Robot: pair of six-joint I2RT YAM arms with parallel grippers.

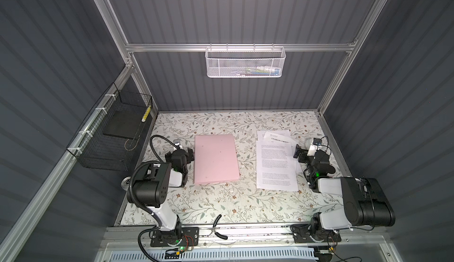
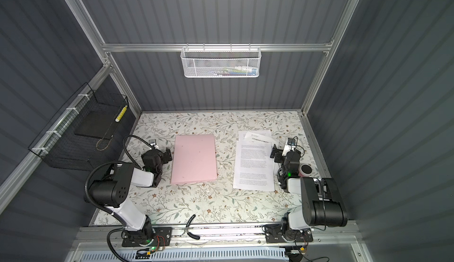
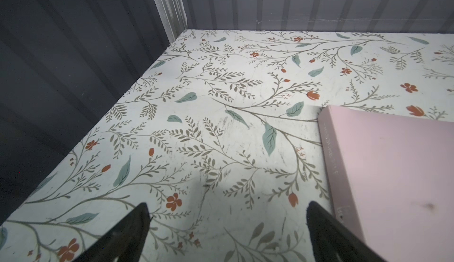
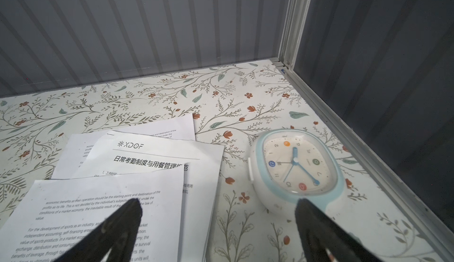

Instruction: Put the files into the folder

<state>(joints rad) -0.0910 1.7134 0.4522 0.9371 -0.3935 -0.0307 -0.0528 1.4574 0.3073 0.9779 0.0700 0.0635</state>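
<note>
Folder (image 1: 216, 158) and files (image 1: 276, 165) both lie flat on the floral counter (image 1: 221, 199), apart from each other, in the middle band of both top views. At the far left, a black wire basket (image 1: 108, 138) hangs on the side wall with a flat black slab (image 1: 120, 124) inside it. Next comes the left gripper (image 1: 189, 155), low over the counter just beside the long left edge of the folder (image 2: 194, 158). In its wrist view its fingers (image 3: 137, 224) stand spread wide with only bare counter between them, and the pink spine (image 3: 330, 155) sits close to one finger. The folder is closed, pale pink, left of centre. Right of centre, across a strip of bare counter, the files (image 2: 254, 165) lie loosely fanned: a sheet of small English text lies on top, and a sheet with a bold heading (image 4: 152, 161) pokes out at the far end with another behind it. The right gripper (image 1: 296, 153) sits at the right edge of the files, fingers (image 4: 122, 224) wide apart and holding nothing, one over the top sheet. Farthest right, a white and light blue clock (image 4: 297, 167) lies on the counter beside the papers.
</note>
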